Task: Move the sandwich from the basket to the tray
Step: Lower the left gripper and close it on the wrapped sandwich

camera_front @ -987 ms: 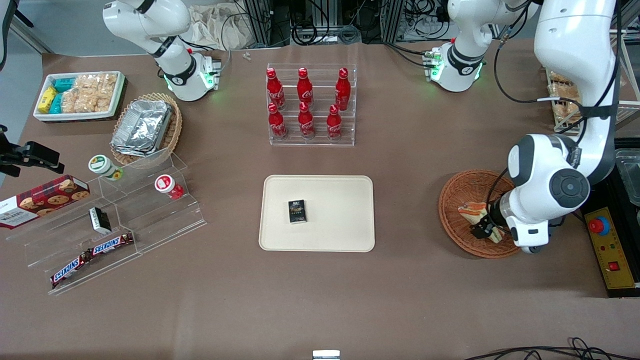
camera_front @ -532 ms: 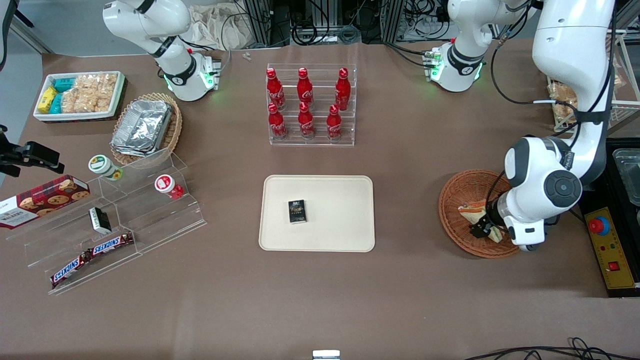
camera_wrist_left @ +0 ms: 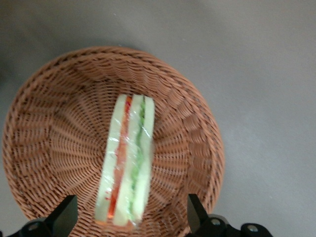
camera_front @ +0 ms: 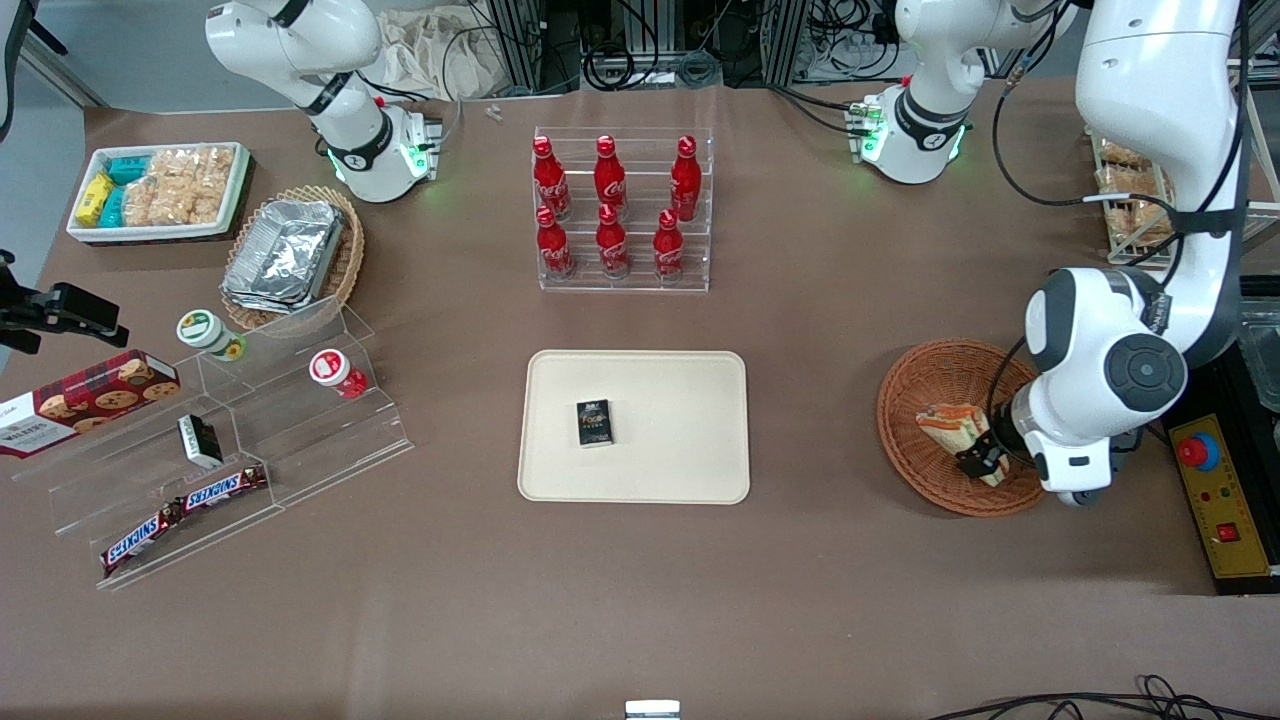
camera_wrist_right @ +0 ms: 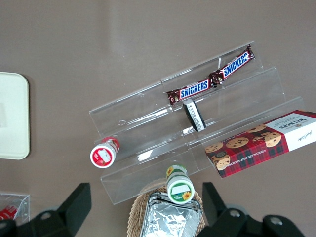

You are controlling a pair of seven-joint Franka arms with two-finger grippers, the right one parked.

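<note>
Your gripper [camera_wrist_left: 129, 217] hangs wide open above the sandwich [camera_wrist_left: 126, 165] in the basket [camera_wrist_left: 44, 133], holding nothing.

Even, bright overhead light fills the front view; the brown worktop [camera_front: 820, 560] shows soft, short shadows, the plainest beside the basket [camera_front: 925, 385] and under the tray [camera_front: 634, 425]. Pale glare glints on the foil containers [camera_front: 285, 255] and the clear acrylic shelves [camera_front: 300, 420]. In the left wrist view the sandwich [camera_wrist_left: 126, 160] wrap shines faintly, and the gripper [camera_wrist_left: 129, 217] looks dark and slightly soft.
</note>
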